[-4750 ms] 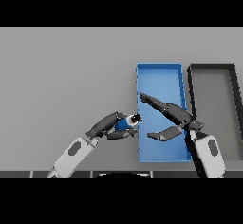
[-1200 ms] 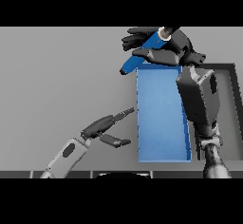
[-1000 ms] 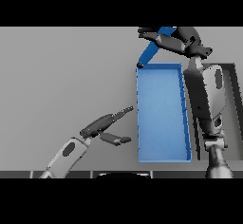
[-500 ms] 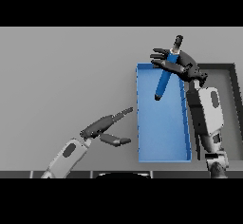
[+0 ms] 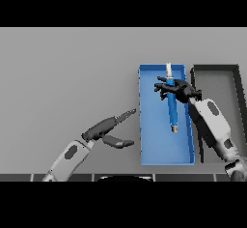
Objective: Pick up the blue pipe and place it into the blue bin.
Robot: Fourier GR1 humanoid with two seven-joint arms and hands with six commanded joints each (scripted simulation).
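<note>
We see a grey tabletop (image 5: 67, 72); on it a blue bin (image 5: 144, 125) lies under our right hand (image 5: 177, 89), a dark bin (image 5: 236, 77) just to the right of it.

No readable text, label, brand, number or sign appeared anywhere in the head view: none on the blue pipe (image 5: 171, 107), none on the blue bin (image 5: 144, 140), none on the black bin (image 5: 234, 77).

Glossy blue pipe (image 5: 171, 107), matt blue bin (image 5: 154, 149)
</note>
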